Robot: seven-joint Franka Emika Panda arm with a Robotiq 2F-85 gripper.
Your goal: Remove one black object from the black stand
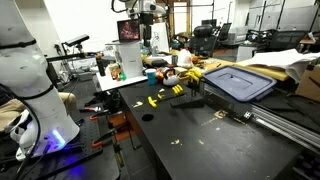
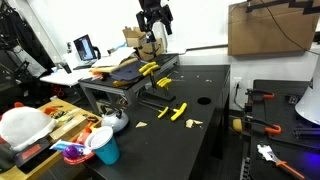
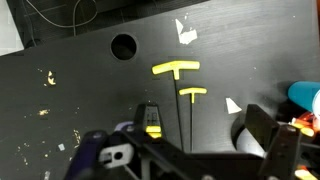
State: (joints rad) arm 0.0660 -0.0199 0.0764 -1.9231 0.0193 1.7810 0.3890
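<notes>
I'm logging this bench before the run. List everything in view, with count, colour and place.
T-handles: two clear in the wrist view, yellow, side by side on the table; an exterior view shows more yellow pieces further back.
Hole: one, round, in the tabletop near the T-handles.
Scraps: several, pale, scattered on the table.
Cup: one, blue, on the table beside the cluttered bench.
Boxes: at least two, brown cardboard, behind the table.
Laptop: one, open, on the far bench.
Table: one, black.
Gripper: one, black, open, held high above the table.
</notes>
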